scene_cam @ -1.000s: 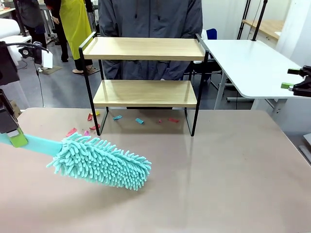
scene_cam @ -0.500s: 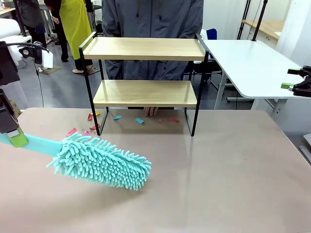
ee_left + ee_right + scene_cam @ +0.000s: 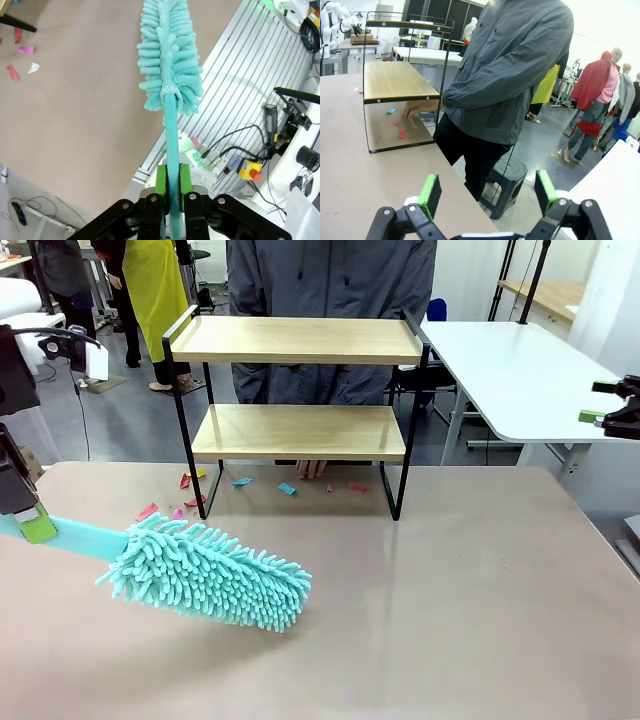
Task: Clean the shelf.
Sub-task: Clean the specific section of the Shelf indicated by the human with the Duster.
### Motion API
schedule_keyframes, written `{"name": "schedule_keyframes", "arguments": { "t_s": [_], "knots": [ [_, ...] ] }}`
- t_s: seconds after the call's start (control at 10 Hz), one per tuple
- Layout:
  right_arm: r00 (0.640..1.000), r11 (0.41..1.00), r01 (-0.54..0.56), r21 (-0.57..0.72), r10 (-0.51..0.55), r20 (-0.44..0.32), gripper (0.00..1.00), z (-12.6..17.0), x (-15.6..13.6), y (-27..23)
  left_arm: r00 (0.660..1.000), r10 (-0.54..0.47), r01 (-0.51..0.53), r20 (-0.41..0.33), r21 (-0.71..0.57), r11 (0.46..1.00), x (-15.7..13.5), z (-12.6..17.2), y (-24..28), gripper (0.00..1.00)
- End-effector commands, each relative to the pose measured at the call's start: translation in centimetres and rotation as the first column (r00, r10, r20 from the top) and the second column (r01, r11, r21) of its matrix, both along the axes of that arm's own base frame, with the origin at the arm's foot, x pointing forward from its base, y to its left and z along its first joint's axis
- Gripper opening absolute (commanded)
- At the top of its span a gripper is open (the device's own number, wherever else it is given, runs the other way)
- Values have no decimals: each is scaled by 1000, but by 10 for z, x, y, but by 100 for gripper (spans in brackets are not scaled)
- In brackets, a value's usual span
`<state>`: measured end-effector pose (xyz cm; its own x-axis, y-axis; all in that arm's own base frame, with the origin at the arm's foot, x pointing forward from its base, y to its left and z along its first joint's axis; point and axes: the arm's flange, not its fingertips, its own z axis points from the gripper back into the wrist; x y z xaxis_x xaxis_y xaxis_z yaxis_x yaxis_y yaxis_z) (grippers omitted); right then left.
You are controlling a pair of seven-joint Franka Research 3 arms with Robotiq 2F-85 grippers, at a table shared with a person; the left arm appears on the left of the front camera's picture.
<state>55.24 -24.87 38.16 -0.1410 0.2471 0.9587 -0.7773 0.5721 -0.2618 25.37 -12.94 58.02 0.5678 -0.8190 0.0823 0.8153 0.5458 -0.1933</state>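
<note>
In the front view, the shelf (image 3: 297,340) is standing at the far side of the tabletop (image 3: 450,590), in the middle, and both its boards are lying bare. A person (image 3: 330,280) is standing just behind it, and one hand (image 3: 312,468) is resting on the tabletop under the lower board. Small red, pink and blue scraps (image 3: 287,488) are lying under the shelf and beside its left leg. The left tool (image 3: 25,515) is coming in at the left edge and is gripping the handle of a turquoise duster (image 3: 205,575). The fluffy head is pointing to the right, in front of the shelf and apart from it. We cannot tell if the head is touching the tabletop. The right tool (image 3: 615,415) is hanging at the right edge, well apart from the shelf.

In the left wrist view, the left tool (image 3: 170,182) is clamping the thin handle between its green pads (image 3: 160,180). The duster head (image 3: 167,55) is reaching away over the tabletop, and some scraps (image 3: 20,60) are lying at the upper left.

In the right wrist view, the right tool (image 3: 487,190) is standing wide open, and nothing is sitting between its pads (image 3: 430,192). Farther off to the left, the shelf (image 3: 395,80) is standing on the tabletop. The hand (image 3: 415,109) is lying under the lower board, near the scraps (image 3: 400,132).
</note>
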Motion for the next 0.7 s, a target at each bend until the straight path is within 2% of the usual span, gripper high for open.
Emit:
{"name": "schedule_keyframes", "arguments": {
  "t_s": [0.0,0.6],
  "knots": [
    [1000,1000,4,-7,-4,-18,100,7,0,2,1000,-6,5,-12,-15,1000,0,4,0,13],
    [1000,1000,4,-7,-4,-18,100,7,0,2,1000,0,0,0,0,1000,0,0,0,13]
  ]
}}
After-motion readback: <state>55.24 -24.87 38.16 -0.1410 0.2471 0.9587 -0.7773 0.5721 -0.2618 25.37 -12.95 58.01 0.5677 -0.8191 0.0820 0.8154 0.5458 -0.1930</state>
